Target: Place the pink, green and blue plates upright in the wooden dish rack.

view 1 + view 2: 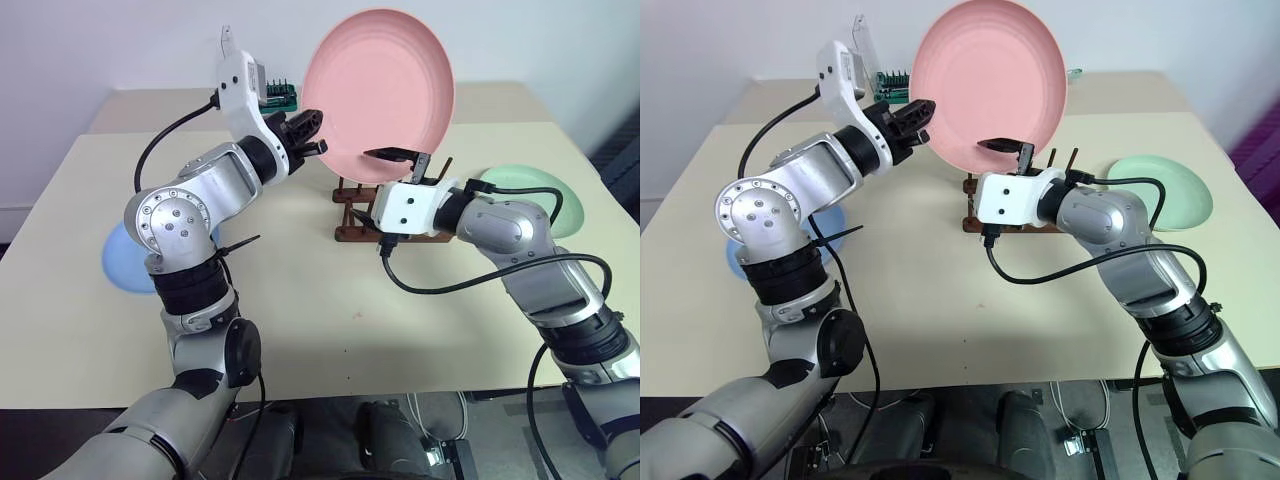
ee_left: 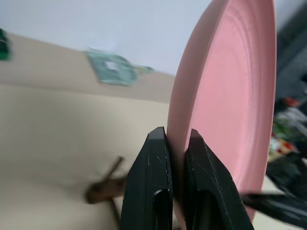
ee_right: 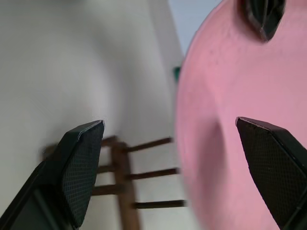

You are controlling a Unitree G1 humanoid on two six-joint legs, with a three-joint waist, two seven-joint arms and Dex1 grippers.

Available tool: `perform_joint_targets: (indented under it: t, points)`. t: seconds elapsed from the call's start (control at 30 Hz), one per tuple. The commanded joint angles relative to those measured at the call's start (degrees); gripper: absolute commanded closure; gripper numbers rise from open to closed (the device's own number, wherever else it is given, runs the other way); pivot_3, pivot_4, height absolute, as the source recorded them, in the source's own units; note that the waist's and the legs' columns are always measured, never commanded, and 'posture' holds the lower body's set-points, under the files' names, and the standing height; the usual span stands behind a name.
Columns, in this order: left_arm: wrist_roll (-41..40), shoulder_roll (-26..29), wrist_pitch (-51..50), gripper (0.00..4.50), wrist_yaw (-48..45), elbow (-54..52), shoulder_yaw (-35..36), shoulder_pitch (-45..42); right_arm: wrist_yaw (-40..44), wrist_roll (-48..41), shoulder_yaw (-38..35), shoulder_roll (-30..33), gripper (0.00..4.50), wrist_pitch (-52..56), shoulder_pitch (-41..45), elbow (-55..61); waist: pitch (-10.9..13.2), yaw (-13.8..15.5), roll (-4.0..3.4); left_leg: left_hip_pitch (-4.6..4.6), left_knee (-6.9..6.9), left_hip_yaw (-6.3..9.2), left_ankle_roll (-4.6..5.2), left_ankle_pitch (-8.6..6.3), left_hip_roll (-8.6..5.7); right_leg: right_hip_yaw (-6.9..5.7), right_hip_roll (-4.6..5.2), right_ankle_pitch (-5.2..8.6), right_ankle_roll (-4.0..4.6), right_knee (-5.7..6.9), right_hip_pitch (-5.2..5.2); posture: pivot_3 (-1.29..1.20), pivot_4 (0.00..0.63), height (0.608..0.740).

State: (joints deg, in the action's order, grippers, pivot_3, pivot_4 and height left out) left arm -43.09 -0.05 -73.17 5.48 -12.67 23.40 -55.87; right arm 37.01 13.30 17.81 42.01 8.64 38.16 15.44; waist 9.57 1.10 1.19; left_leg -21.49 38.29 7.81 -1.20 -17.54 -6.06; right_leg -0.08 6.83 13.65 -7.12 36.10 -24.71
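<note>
The pink plate (image 1: 380,90) is held up on edge in the air above the wooden dish rack (image 1: 350,208). My left gripper (image 1: 318,132) is shut on its left rim, and the left wrist view shows both fingers (image 2: 153,177) pinching the rim. My right gripper (image 3: 168,124) is open just under the plate, with the plate's lower rim between its spread fingers; I cannot tell whether they touch it. The green plate (image 1: 545,190) lies flat on the table at the right. The blue plate (image 1: 125,262) lies flat at the left, partly hidden by my left arm.
A green case with a clear lid (image 1: 275,95) stands at the back of the table, left of the pink plate. The beige table (image 1: 330,320) has bare room in front of the rack. A second tabletop (image 1: 500,100) adjoins behind.
</note>
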Motion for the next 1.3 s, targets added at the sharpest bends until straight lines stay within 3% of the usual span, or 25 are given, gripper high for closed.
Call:
perform_joint_targets:
  t: [0.03, 0.13, 0.37, 0.43, 0.57, 0.67, 0.77, 0.9, 0.97, 1.03, 1.13, 1.3]
  points:
    - [-3.0, -0.5, -0.5, 4.48, 1.2, -2.9, 1.3, -1.4, -1.4, 4.6, 0.0, -0.5, 0.0, -3.6, 1.3, -0.9, 0.0, -0.4, 0.0, 0.0, 0.0, 0.0, 0.0, 0.0, 0.0, 0.0, 0.0, 0.0, 0.0, 0.0, 0.0, 0.0, 0.15, 0.74]
    - [-3.9, -0.2, -0.7, 4.5, 1.9, -3.0, 1.6, -1.2, -1.5, 7.2, -0.2, -1.1, 0.89, -5.0, 0.9, -1.6, 0.0, -0.4, 0.0, 0.0, -0.01, 0.0, 0.0, 0.0, 0.0, 0.0, 0.0, 0.0, 0.0, -0.01, 0.0, 0.0, 0.15, 0.74]
    - [-5.5, -0.4, -0.1, 4.5, 3.6, -2.5, 2.9, -0.7, -2.3, 12.2, -1.0, -1.4, 4.35, -6.8, -0.4, -2.3, 0.0, -0.4, 0.0, 0.0, -0.01, 0.0, 0.0, 0.0, -0.01, 0.0, 0.0, 0.0, 0.0, -0.01, 0.0, 0.0, 0.15, 0.74]
    - [-7.0, -1.6, 0.9, 4.5, 4.0, -2.5, 4.0, -0.9, -3.1, 13.4, -1.3, -1.5, 4.44, -7.3, -0.5, -2.5, 0.0, -0.3, 0.0, 0.0, -0.02, 0.01, 0.0, 0.0, -0.01, 0.0, -0.01, 0.0, 0.0, -0.02, 0.0, 0.0, 0.15, 0.74]
    - [-8.9, -4.5, 11.8, 2.89, 6.8, -1.4, 9.3, -3.8, -3.7, 14.5, -2.2, -1.2, 4.5, -8.4, -0.9, -2.7, 0.0, -0.3, 0.0, 0.0, -0.01, 0.01, 0.0, 0.0, -0.01, 0.01, 0.0, 0.0, 0.0, -0.03, 0.01, 0.0, 0.15, 0.74]
    - [-5.3, -2.0, 22.9, 1.44, 9.3, 2.3, 12.7, -5.9, -4.9, 13.1, -5.3, -0.9, 4.5, -8.3, -1.8, -2.6, 0.0, -0.3, 0.01, 0.0, -0.01, 0.0, -0.02, 0.01, 0.0, 0.0, -0.01, 0.0, 0.0, -0.04, 0.01, 0.0, 0.15, 0.74]
    - [6.3, 10.4, 29.7, 1.44, 3.5, 7.9, 6.2, -2.2, -3.3, 4.4, -13.5, -1.3, 4.5, -4.6, -3.3, -0.6, 0.0, -0.8, -0.09, 0.11, -0.16, -0.13, -0.02, 0.01, 0.0, 0.11, -0.02, 0.0, 0.0, -0.04, -0.03, 0.0, 0.15, 0.74]
    - [13.8, 21.2, 35.1, 1.44, -9.7, 11.3, -4.5, 5.9, 1.5, -13.7, -25.1, -4.1, 4.5, 7.9, -4.2, 5.3, 0.0, -0.8, -0.09, 0.07, -0.2, -0.08, -0.02, 0.01, 0.0, 0.17, -0.06, 0.0, 0.02, -0.03, -0.1, 0.0, 0.15, 0.74]
    - [15.4, 25.9, 36.8, 1.44, -21.6, 7.2, -13.5, 13.8, -0.1, -31.3, -35.7, -7.7, 4.5, 22.9, -1.0, 9.2, 0.0, -0.5, -0.07, 0.01, -0.14, 0.01, -0.01, 0.01, -0.03, 0.15, -0.04, -0.01, 0.02, -0.06, -0.07, 0.0, 0.15, 0.74]
    - [15.3, 28.5, 37.8, 1.44, -30.3, 3.6, -19.4, 19.9, -2.0, -47.0, -44.0, -9.4, 4.5, 33.9, 1.3, 11.9, 0.0, -0.3, -0.14, 0.0, -0.12, 0.04, 0.02, 0.0, -0.08, 0.16, 0.02, -0.03, 0.05, -0.06, -0.03, 0.0, 0.15, 0.74]
    - [13.3, 29.5, 37.6, 1.44, -37.1, 0.7, -22.1, 24.4, -6.3, -63.3, -51.5, -9.1, 4.5, 42.8, 2.7, 11.6, 0.0, -0.3, -0.14, -0.02, -0.1, 0.17, 0.06, -0.02, -0.08, 0.15, 0.03, -0.04, 0.09, -0.14, 0.04, 0.0, 0.15, 0.74]
    - [9.9, 33.8, 36.3, 1.44, -52.5, -5.0, -28.9, 31.7, -11.0, -74.8, -54.6, -7.0, 4.5, 50.1, -0.3, 7.2, 0.0, -0.9, -0.38, 0.05, -0.19, 0.05, 0.07, -0.03, 0.01, 0.17, 0.01, -0.03, 0.1, -0.1, 0.01, 0.0, 0.15, 0.74]
